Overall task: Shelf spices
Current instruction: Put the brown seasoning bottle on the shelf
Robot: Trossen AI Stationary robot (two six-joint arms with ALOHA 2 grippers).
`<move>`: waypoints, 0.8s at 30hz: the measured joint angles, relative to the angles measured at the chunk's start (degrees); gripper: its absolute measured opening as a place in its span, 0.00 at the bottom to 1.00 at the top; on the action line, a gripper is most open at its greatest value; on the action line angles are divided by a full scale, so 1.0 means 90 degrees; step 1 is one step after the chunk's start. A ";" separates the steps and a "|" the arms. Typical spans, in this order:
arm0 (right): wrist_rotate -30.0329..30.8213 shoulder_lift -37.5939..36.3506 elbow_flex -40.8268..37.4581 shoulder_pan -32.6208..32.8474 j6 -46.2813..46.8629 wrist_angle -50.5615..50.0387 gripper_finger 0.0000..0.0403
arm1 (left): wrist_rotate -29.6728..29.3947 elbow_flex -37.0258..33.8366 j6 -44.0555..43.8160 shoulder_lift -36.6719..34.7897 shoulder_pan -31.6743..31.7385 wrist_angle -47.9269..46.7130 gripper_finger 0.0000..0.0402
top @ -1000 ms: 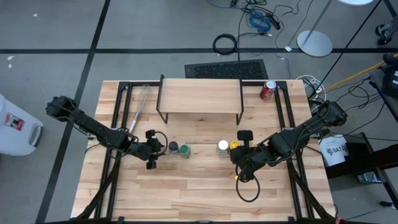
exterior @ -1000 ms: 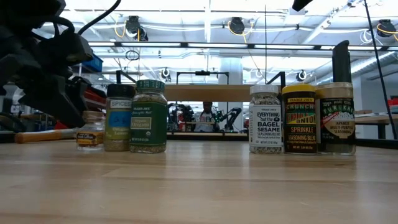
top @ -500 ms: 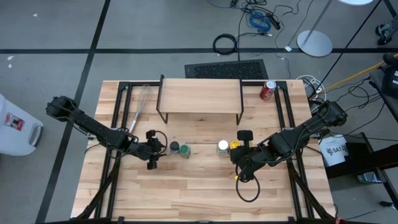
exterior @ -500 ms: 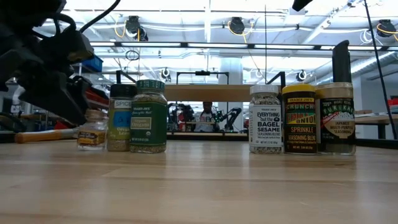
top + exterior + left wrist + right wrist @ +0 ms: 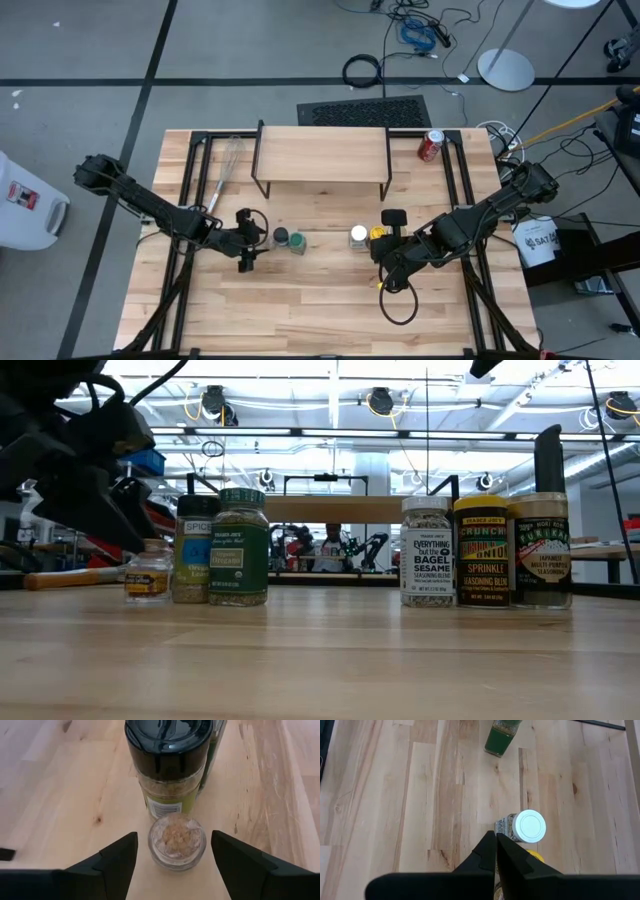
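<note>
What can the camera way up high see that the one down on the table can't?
Only the high view shows the red can, the whisk, the whole top of the shelf, and both arms: the left gripper open beside the jars, the right gripper shut.

Only the low view shows the jars' labels, like the bagel seasoning jar and the small jar, plus the room behind.

Both show the table and two groups of spice jars standing on it, none yet on the shelf.
</note>
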 joint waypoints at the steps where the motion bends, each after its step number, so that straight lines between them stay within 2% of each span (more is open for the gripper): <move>1: 0.0000 0.0000 -0.0001 -0.0001 0.0000 0.0000 0.00 | 0.0000 0.0000 0.0009 0.0000 -0.0001 -0.0004 0.65; 11: 0.0000 0.0000 -0.0001 -0.0002 0.0000 0.0001 0.00 | -0.0027 0.0000 0.0013 0.0021 0.0000 0.0069 0.65; 24: 0.0001 0.0000 -0.0001 0.0000 0.0000 0.0004 0.00 | -0.0047 0.0002 0.0201 0.0514 0.0012 0.0503 0.65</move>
